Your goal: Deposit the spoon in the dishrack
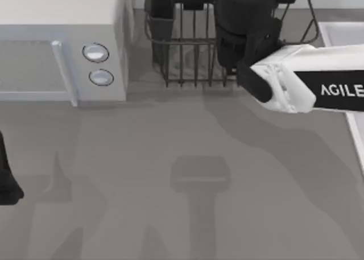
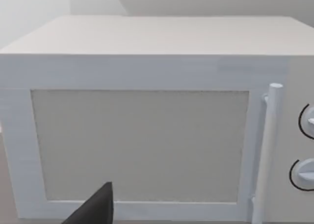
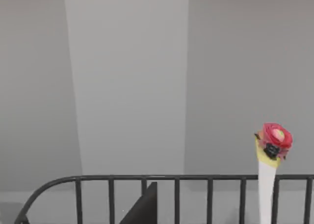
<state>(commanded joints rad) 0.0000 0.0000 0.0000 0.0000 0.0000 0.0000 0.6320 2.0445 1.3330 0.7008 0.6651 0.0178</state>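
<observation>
The white box with two round knobs [image 1: 62, 49] is standing at the table's [image 1: 182, 186] far left. The dishrack [image 1: 187, 44] is sitting at the far middle. The right arm [image 1: 307, 86] is reaching over it, its gripper's state not discernible. The spoon [image 3: 269, 180] is standing upright by the rack's top rail, red flower end uppermost. The left arm [image 1: 7, 177] is sitting parked at the left edge.

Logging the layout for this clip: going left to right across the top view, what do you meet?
Left arm's gripper parked at the left edge → white box with two round knobs → dishrack → right arm, reaching in over the dishrack from the right.
</observation>
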